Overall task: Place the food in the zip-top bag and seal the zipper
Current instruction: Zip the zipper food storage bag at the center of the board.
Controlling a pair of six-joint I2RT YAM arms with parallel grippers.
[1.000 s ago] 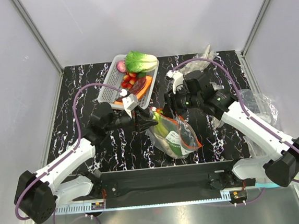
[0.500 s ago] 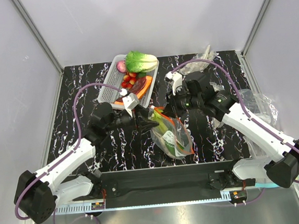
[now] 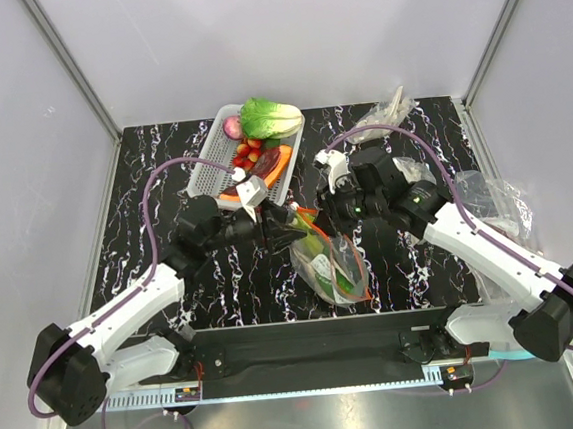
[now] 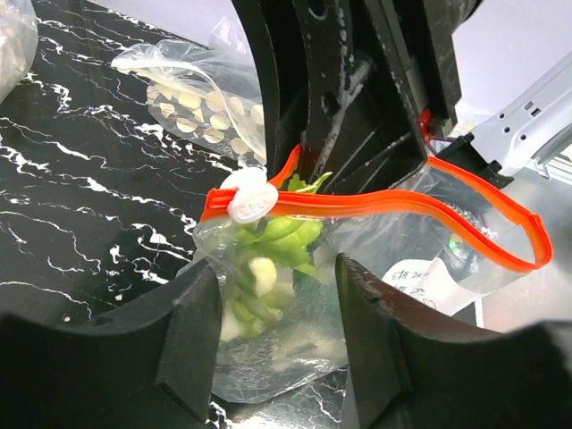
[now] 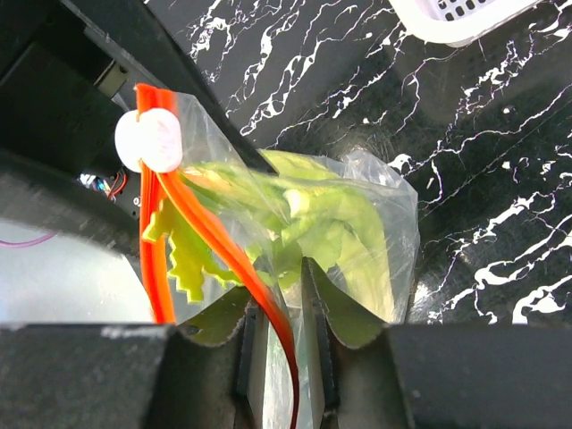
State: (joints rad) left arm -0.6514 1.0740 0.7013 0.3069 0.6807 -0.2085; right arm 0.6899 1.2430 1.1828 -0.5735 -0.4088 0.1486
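one clear zip-top bag (image 3: pixel 333 267), thin orange zipper (image 4: pixel 375 204), green food (image 5: pixel 315 223) inside

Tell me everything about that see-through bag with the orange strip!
The clear zip-top bag is thin, crinkly plastic with a white label and a red-orange zipper carrying a white slider. Green toy vegetables sit inside. Its mouth is partly open. The right gripper is slightly open around the zipper; the open left gripper straddles the bag. Its bottom seems to rest on the black marbled table.
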